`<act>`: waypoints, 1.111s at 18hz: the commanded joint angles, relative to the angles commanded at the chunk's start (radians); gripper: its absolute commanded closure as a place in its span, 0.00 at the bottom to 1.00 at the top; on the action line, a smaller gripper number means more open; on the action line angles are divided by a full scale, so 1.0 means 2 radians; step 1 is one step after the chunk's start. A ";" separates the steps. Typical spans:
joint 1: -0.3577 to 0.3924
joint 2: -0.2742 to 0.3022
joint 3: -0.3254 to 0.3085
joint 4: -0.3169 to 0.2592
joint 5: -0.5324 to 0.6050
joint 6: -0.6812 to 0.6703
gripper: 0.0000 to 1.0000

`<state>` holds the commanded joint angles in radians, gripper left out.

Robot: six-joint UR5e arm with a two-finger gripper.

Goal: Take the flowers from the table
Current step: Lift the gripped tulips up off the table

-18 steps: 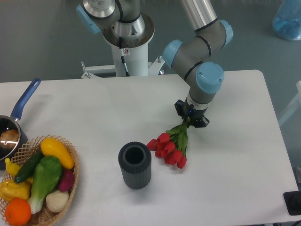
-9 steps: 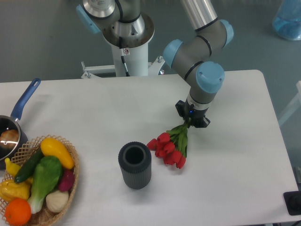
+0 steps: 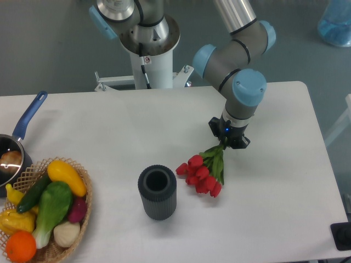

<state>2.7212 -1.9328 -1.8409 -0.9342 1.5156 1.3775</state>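
Note:
The flowers (image 3: 203, 172) are a small bunch of red tulips with green leaves, buds pointing down-left toward the vase. My gripper (image 3: 227, 142) is shut on the flowers' green stems at their upper right end. The bunch hangs tilted from the gripper, with the buds low over the white table (image 3: 274, 186). I cannot tell whether the buds still touch the tabletop. The fingertips are visible below the wrist joint.
A dark grey ribbed vase (image 3: 157, 192) stands upright left of the buds. A wicker basket of vegetables (image 3: 46, 211) sits at the front left. A pot with a blue handle (image 3: 16, 143) is at the left edge. The arm's base (image 3: 147, 49) stands behind.
The gripper and the flowers have shifted slightly to the right, away from the vase. Nothing else moved.

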 joint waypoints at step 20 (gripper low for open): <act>0.002 0.034 0.127 0.002 -0.203 -0.136 0.81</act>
<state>2.7244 -1.8654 -1.5861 -0.9296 1.1093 1.1061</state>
